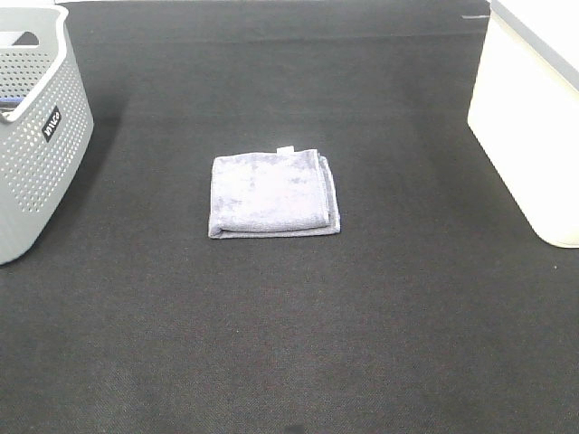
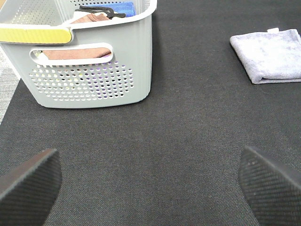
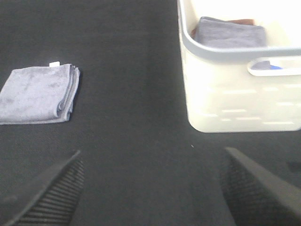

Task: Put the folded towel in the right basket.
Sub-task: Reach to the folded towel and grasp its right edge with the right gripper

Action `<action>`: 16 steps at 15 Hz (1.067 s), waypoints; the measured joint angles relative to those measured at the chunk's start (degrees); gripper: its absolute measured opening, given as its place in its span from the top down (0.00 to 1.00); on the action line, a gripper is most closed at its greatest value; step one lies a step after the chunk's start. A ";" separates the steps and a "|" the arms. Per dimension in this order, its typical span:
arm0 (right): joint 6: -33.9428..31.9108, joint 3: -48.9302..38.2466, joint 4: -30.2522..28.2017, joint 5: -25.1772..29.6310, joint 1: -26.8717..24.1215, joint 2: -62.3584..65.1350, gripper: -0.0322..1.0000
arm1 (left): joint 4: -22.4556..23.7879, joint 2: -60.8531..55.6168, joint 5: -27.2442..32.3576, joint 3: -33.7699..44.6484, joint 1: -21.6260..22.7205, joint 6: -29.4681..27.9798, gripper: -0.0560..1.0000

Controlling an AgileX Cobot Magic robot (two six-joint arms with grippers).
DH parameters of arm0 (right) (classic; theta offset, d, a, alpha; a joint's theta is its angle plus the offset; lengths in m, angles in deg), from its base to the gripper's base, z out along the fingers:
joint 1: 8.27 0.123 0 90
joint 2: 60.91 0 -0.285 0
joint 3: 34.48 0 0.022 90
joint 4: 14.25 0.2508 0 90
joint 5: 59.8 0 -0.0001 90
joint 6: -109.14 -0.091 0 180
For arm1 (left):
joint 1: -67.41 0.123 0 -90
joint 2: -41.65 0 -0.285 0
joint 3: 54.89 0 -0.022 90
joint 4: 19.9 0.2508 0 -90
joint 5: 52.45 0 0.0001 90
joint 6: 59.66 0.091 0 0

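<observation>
A folded lavender-grey towel [image 1: 274,194] lies flat on the black mat in the middle of the table. It also shows in the left wrist view [image 2: 269,55] and in the right wrist view [image 3: 38,93]. The right basket [image 1: 529,122] is cream-white and stands at the right edge; the right wrist view shows its wall [image 3: 235,99] with a folded grey towel inside. My left gripper [image 2: 150,188] is open and empty, well short of the towel. My right gripper [image 3: 155,188] is open and empty, between towel and basket. Neither arm shows in the exterior view.
A grey perforated basket [image 1: 36,136] stands at the left edge; the left wrist view shows its wall [image 2: 89,80], with brown and blue cloths inside. The black mat [image 1: 289,344] covers the table.
</observation>
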 joint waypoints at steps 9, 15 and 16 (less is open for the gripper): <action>17.30 38.10 14.09 10.37 0.00 -54.89 0.24 | 0.00 0.00 0.00 0.00 0.00 0.00 0.03; 16.04 60.85 14.27 15.53 8.88 -76.83 0.24 | 0.00 0.00 0.00 0.00 0.00 0.00 0.03; 15.64 64.34 14.38 17.02 9.63 -80.33 0.24 | 0.00 0.00 0.00 0.00 0.00 0.00 0.03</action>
